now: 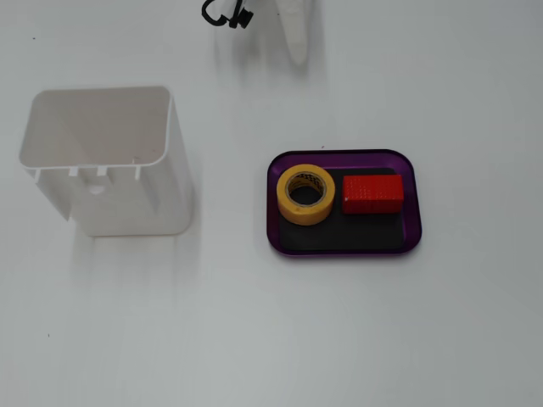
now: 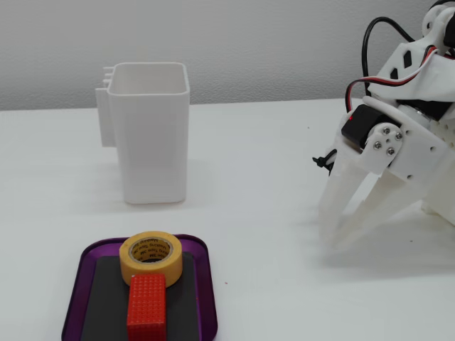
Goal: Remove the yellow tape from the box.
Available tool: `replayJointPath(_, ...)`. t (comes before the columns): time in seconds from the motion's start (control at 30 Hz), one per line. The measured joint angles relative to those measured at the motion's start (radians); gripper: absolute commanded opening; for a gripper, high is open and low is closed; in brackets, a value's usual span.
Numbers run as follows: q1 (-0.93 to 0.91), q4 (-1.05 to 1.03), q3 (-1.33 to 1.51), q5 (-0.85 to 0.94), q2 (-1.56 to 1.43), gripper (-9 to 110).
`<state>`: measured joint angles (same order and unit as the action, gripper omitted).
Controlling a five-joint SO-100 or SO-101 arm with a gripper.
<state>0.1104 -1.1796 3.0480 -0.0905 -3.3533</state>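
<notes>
The yellow tape [image 1: 305, 194] lies flat in the left half of the purple box [image 1: 342, 248], beside a red block [image 1: 372, 193]. In the other fixed view the tape [image 2: 151, 257] sits at the far end of the box [image 2: 71, 298], with the red block [image 2: 147, 309] just in front of it. My gripper [image 2: 334, 241] stands far off to the right, its fingers pointing down at the table with the tips together and nothing between them. In a fixed view only its white tip [image 1: 296, 58] shows at the top edge, well above the box.
A tall white plastic container [image 1: 106, 161] stands left of the box, open at the top; it also shows in a fixed view [image 2: 151, 142] behind the box. A black cable [image 1: 227, 15] hangs at the top edge. The white table lies around them.
</notes>
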Motion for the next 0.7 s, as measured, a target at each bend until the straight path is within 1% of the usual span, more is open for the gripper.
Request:
replayJointPath(0.07, -0.002, 0.0, -0.009, 0.012, 0.0, 0)
replayJointPath(0.13, -0.028, -0.014, -0.112, 0.117, 0.074, 0)
replayJointPath(0.2, -0.041, -0.031, -0.316, 0.212, 0.291, 0)
replayJointPath(0.27, -0.043, -0.04, -0.503, 0.259, 0.522, 0)
replayJointPath(0.33, -0.04, -0.043, -0.607, 0.295, 0.673, 0)
replayJointPath(0.4, -0.043, -0.043, -0.653, 0.316, 0.785, 0)
replayJointPath(0.53, -0.032, -0.041, -0.698, 0.341, 0.885, 2)
replayJointPath(0.7, -0.043, -0.035, -0.827, 0.342, 0.973, 13)
